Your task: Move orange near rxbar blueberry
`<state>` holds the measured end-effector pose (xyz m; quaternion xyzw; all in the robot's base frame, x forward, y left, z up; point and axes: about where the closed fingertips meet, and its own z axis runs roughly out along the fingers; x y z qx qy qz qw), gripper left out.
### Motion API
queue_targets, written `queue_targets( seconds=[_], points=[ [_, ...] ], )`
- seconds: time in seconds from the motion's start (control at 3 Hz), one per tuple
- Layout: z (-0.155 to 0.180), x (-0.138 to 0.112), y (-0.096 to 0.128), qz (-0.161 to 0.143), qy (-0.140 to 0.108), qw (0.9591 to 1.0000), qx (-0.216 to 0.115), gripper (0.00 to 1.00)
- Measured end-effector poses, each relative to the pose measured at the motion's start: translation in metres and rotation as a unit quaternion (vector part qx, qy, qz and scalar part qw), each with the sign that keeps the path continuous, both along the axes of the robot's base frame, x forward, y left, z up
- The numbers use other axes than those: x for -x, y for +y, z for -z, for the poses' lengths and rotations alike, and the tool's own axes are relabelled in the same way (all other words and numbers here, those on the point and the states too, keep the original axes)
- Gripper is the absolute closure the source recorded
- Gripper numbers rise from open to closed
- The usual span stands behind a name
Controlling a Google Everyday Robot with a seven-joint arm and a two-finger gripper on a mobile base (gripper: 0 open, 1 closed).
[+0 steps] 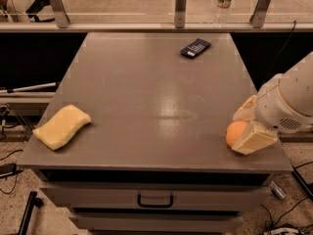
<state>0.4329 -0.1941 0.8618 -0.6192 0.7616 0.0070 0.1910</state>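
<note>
The orange (235,131) sat at the lower right of the frame, near the front right corner of the desk (142,77), resting on the surface. My end effector (238,133) was right at it, reaching in from the right edge of the frame, with one pale part above the fruit and another covering its lower right side. I could not tell whether it was pinching the orange or merely bracketing it. The rxbar blueberry (195,48) lay flat well apart, toward the upper middle of the frame near the desk's far edge. A pale yellow sponge (62,126) lay at the lower left.
</note>
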Motion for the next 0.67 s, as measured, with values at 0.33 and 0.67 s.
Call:
queue_targets(
  seconds=[0.33,0.67],
  points=[
    [-0.001,0.000,0.000,0.000,-0.001,1.0000,0.000,1.00],
    [-0.020,-0.022,0.005,-0.011,-0.034,0.9993,-0.007,1.00]
  ],
)
